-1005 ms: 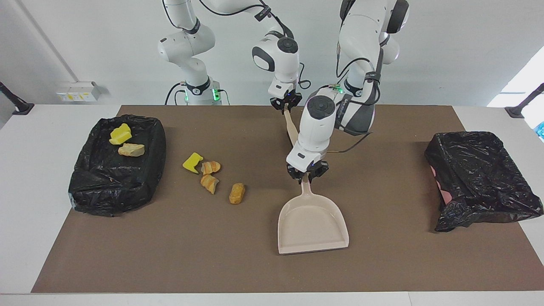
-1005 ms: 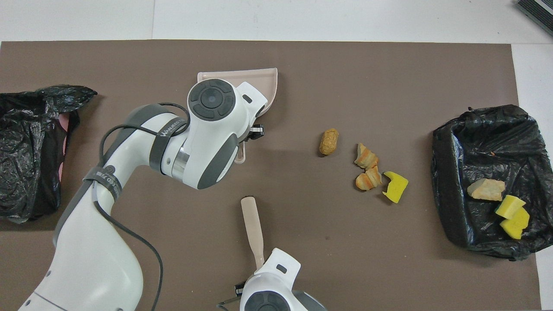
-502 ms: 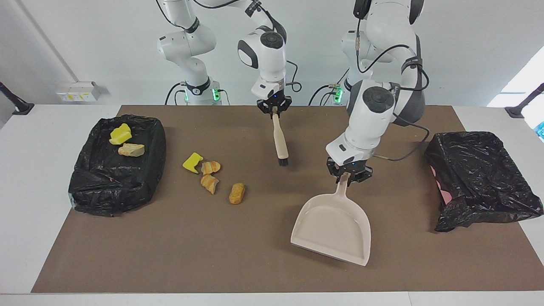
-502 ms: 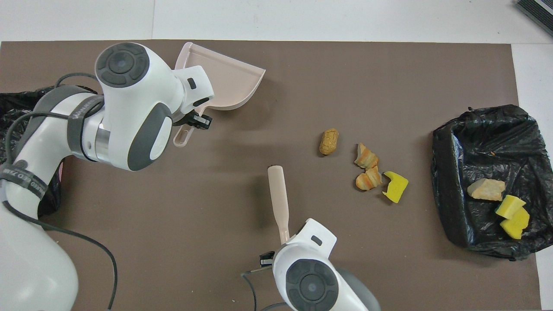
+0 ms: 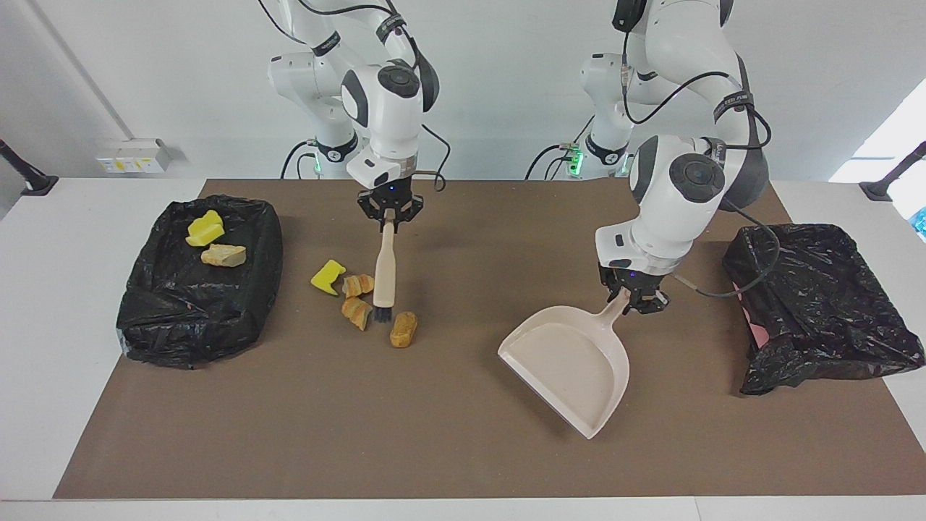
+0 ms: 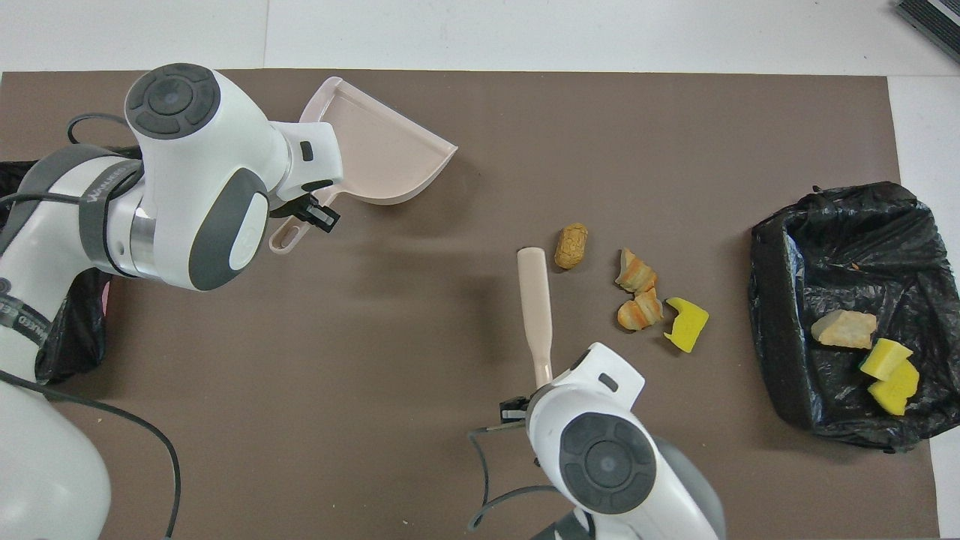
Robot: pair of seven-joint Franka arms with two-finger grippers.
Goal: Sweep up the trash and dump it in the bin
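Two Franka arms stand over scattered trash: the right gripper [image 5: 389, 217] is clamped on the handle of a brush [image 5: 383, 278], its bristles in the air, short of the loose pieces, while the left gripper [image 5: 631, 298] is closed on the handle of a dustpan [image 5: 571, 369], held tilted toward the left arm's end of the table, well apart from the litter. Four pieces lie on the mat near the bin [image 5: 137, 304] at the right arm's end: a yellow sponge chunk [image 5: 327, 277], two bread lumps [image 5: 357, 285] [image 5: 357, 311] and a tan lump [image 5: 403, 328] nearest the bristles. Three more already rest in that bin. A second bag-lined bin [image 5: 817, 304] sits at the left arm's end. The pieces look light, soft and rough-skinned, apt to roll or tumble rather than slide, the sponge springy. They likely call for no grip at all: a low push from the brush, with the pan's lip flat on the mat to catch them.
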